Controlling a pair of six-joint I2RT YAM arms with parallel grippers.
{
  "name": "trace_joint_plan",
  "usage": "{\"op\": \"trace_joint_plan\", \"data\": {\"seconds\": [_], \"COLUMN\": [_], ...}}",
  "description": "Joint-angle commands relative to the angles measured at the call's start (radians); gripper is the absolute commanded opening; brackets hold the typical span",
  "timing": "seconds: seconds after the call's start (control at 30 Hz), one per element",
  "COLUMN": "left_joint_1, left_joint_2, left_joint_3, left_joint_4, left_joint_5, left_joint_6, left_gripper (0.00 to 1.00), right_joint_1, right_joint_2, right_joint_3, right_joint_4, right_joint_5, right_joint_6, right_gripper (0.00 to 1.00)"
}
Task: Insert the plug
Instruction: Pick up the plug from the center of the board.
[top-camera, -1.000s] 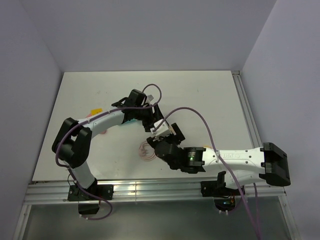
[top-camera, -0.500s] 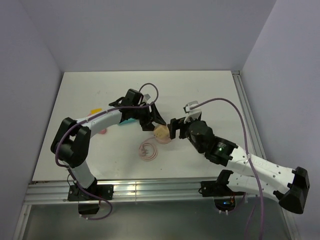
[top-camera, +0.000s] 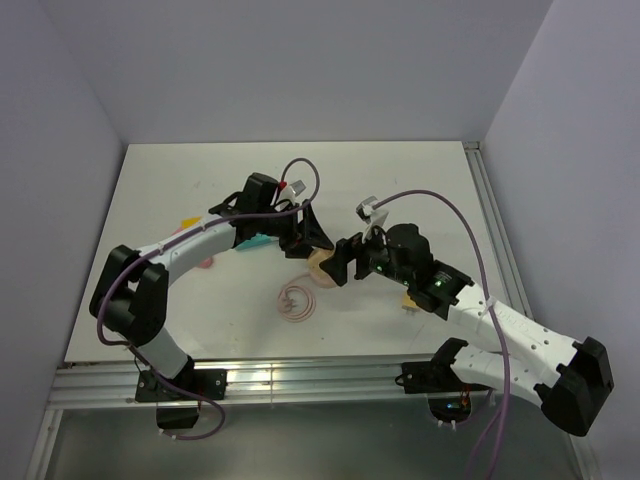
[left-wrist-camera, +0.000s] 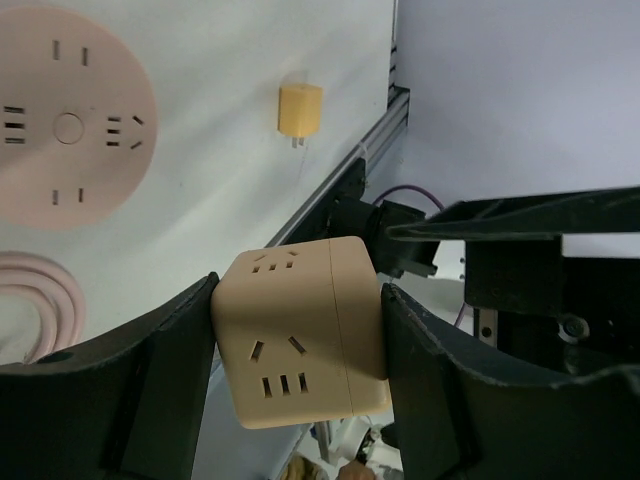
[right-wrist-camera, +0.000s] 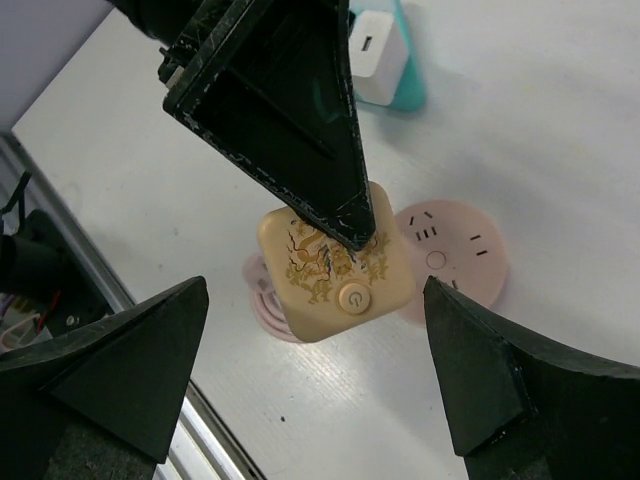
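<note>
Left gripper (left-wrist-camera: 298, 330) clamps the cube socket (right-wrist-camera: 333, 262) (beige); right gripper (right-wrist-camera: 315, 290) gapes wide.

bright, even light, soft shadows on the white table (top-camera: 420, 180); the close beige socket cube (left-wrist-camera: 300, 340) looks sharp.

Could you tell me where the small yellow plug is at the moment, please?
In the left wrist view, the small yellow plug lies on the table, between the round pink socket on its left and the metal rail on its right.
</note>
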Motion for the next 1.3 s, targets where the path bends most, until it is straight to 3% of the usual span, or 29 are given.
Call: {"op": "trace_joint_plan", "data": {"seconds": [0.0, 0.37, 0.93, 1.03, 1.17, 1.27], "left_joint_1": [0.003, 0.006, 0.006, 0.004, 0.003, 0.001], "left_joint_2": [-0.068, -0.087, -0.093, -0.093, -0.091, -0.093], "left_joint_3": [0.017, 0.025, 0.005, -0.006, -0.012, -0.014], "left_joint_4": [0.033, 0.035, 0.072, 0.084, 0.090, 0.083], "left_joint_5": [0.102, 0.185, 0.199, 0.202, 0.205, 0.201], "left_joint_6": [0.057, 0.080, 0.052, 0.043, 0.038, 0.046], "left_gripper": [0.31, 0.30, 0.31, 0.31, 0.32, 0.34], "right_joint_1": [-0.010, -0.009, -0.009, -0.009, -0.009, -0.009], "right_joint_2": [0.024, 0.071, 0.094, 0.098, 0.107, 0.102], "right_joint_3": [0.002, 0.025, 0.033, 0.043, 0.053, 0.050], "right_joint_4": [0.050, 0.045, 0.074, 0.071, 0.060, 0.062], "right_joint_5": [-0.089, -0.088, -0.186, -0.189, -0.201, -0.203], "right_joint_6": [-0.026, -0.045, -0.042, -0.047, -0.052, -0.049], "right_gripper": [0.95, 0.95, 0.78, 0.72, 0.53, 0.46]}}
